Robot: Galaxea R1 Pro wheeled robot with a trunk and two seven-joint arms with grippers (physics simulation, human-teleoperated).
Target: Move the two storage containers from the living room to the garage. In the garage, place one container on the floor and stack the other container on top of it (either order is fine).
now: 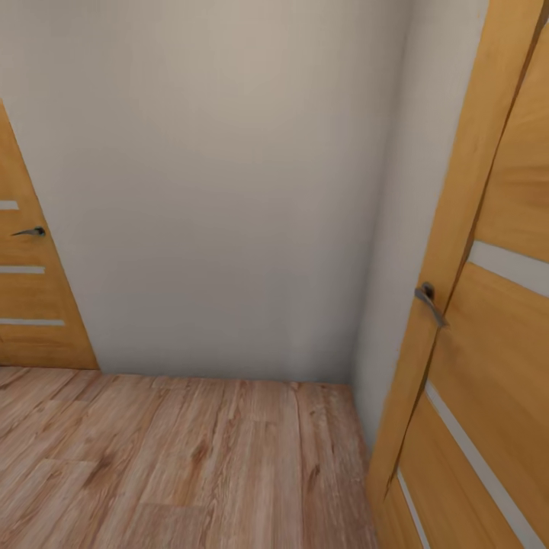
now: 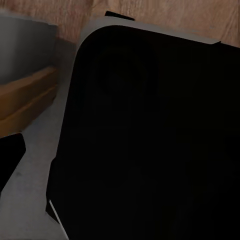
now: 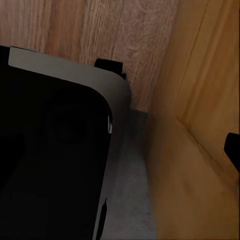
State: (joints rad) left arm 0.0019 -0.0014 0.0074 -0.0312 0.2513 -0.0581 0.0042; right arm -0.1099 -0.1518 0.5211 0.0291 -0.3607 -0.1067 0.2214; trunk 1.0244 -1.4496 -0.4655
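A plain pale wall occupies most of the head view, from top centre down to the lower middle. A light wood-plank floor spans the bottom of that frame. A wooden door with pale horizontal strips stands ajar along the right edge; its metal handle sits at mid-height. A second door at the left edge carries a dark handle.

In both wrist views a black robot body with grey rounded edge sits above plank flooring. Whether either pincer is open or closed, or holding anything, cannot be told. The containers cannot be located here.
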